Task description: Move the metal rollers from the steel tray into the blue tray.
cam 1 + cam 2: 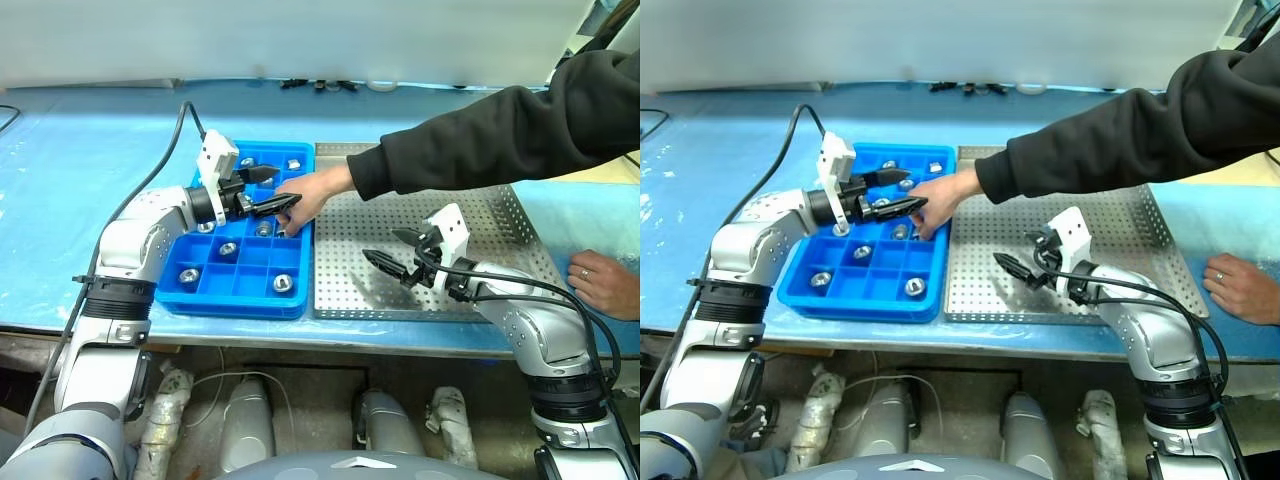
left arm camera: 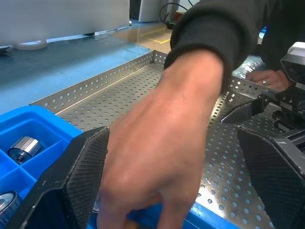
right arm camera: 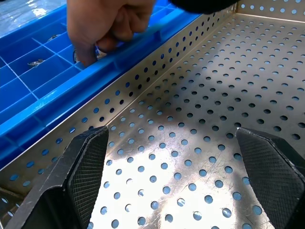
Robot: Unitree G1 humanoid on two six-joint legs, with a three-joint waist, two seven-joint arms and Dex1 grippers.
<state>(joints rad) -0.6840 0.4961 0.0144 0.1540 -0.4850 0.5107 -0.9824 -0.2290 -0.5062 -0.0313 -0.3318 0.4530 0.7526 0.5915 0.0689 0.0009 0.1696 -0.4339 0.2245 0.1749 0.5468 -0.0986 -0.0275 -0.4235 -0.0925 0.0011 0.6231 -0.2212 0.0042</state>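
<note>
The blue tray (image 1: 230, 300) lies left of the steel tray (image 1: 480, 215), their sides touching. Several metal rollers lie in the blue tray's compartments, such as one (image 1: 229, 249) in the middle and another (image 1: 283, 284) near the front. My left gripper (image 1: 280, 188) hovers open over the blue tray. A person's hand (image 1: 315, 195) reaches into that tray, right at my left fingertips; in the left wrist view the hand (image 2: 162, 143) sits between them. My right gripper (image 1: 382, 246) is open and holds nothing, low over the steel tray's perforated floor (image 3: 200, 143).
The person's dark sleeve (image 1: 500, 130) stretches across the steel tray from the far right. Their other hand (image 1: 605, 283) rests on the blue table cover to the right of the steel tray. The table's front edge runs just below both trays.
</note>
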